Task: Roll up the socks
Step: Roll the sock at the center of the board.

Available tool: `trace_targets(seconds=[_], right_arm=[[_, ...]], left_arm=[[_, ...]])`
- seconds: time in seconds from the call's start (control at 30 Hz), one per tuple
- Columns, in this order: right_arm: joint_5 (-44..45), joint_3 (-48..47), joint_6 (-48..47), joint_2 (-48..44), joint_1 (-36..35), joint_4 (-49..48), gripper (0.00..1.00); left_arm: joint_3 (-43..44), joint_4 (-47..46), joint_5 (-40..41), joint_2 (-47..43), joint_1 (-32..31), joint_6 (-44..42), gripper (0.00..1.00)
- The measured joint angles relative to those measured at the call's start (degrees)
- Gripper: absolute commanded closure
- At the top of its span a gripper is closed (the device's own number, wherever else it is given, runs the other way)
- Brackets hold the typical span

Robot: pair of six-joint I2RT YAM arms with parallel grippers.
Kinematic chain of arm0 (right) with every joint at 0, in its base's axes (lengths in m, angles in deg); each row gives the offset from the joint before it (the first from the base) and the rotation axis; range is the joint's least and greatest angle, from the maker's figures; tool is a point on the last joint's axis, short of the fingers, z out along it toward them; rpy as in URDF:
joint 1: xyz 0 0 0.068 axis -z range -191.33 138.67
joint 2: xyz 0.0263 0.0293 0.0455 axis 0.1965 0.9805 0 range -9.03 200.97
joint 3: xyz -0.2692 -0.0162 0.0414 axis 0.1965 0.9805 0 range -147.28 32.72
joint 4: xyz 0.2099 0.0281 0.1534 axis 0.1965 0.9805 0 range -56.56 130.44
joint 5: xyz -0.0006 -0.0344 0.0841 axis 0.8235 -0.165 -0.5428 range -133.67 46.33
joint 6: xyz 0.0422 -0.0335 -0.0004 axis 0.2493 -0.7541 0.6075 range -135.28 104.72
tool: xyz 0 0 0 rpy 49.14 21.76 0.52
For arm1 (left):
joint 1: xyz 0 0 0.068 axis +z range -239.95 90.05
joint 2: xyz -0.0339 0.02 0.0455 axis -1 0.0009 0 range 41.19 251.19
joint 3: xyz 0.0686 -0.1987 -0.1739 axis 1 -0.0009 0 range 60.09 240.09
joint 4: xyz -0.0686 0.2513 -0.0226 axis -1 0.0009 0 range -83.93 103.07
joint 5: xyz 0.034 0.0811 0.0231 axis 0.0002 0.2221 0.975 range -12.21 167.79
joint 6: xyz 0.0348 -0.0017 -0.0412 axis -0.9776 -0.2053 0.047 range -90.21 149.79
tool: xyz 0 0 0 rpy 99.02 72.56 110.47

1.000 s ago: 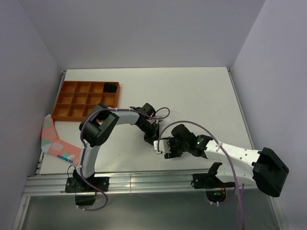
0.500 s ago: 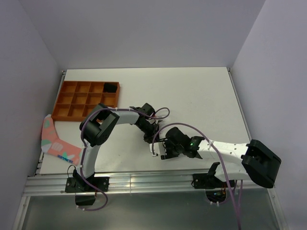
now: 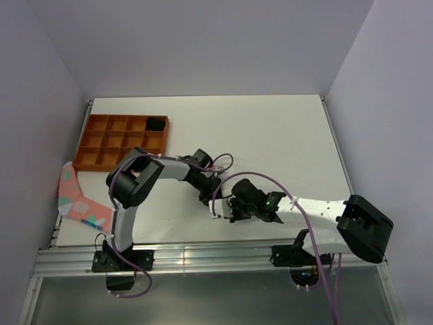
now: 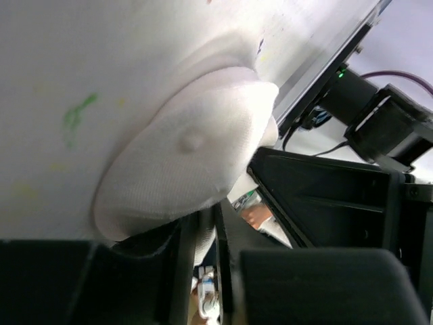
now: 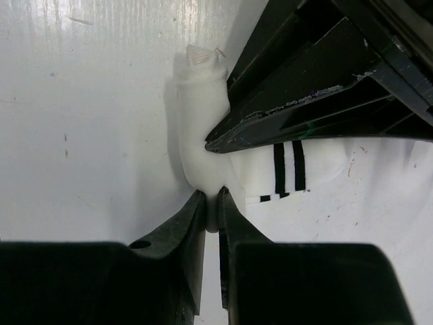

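White sock bunched, right claw pinching it, left claw state unclear

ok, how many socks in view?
2 sure: white sock pinched in the right claw mid-table; pink sock at the table's left edge. Black lump in the tray's far-right compartment may be a third.

The left arm folds at a raised elbow and reaches low to the right. The right arm stretches left from an elbow set far out to the side, so the two wrists meet almost nose to nose. The right gripper has its jaws pinched on a thin fold of sock. The left gripper shows its jaws a narrow slit apart (white cloth sits in the gap; whether they bite it I cannot tell).
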State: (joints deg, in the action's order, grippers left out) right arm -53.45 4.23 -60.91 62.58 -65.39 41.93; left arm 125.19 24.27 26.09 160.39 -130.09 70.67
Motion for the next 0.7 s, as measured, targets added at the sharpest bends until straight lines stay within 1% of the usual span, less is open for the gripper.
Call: trace_targets(seconds=[0.13,0.23,0.33,0.47,0.7], right_arm=[[-1.40,-0.26,0.15,-0.02,0.70,0.74,0.93],[-3.74,-1.18,0.15,-0.02,2.03,2.73,0.93],[-6.91,-2.78,0.11,0.66,3.87,5.27,0.93],[-11.02,-6.01,-0.09,4.09,6.25,8.46,0.94],[-16.15,-10.01,-0.50,7.43,9.79,13.97,0.95]], left_arm=[[-5.49,-8.22,1.03,-3.15,0.04,5.84,0.71],[-10.56,-16.15,3.45,-6.36,-0.04,11.28,0.68],[-14.78,-22.80,7.69,-9.64,-0.26,15.06,0.67],[-19.30,-30.71,14.25,-13.07,-0.26,18.91,0.67],[-26.16,-38.88,24.28,-18.45,-0.26,22.80,0.67]])
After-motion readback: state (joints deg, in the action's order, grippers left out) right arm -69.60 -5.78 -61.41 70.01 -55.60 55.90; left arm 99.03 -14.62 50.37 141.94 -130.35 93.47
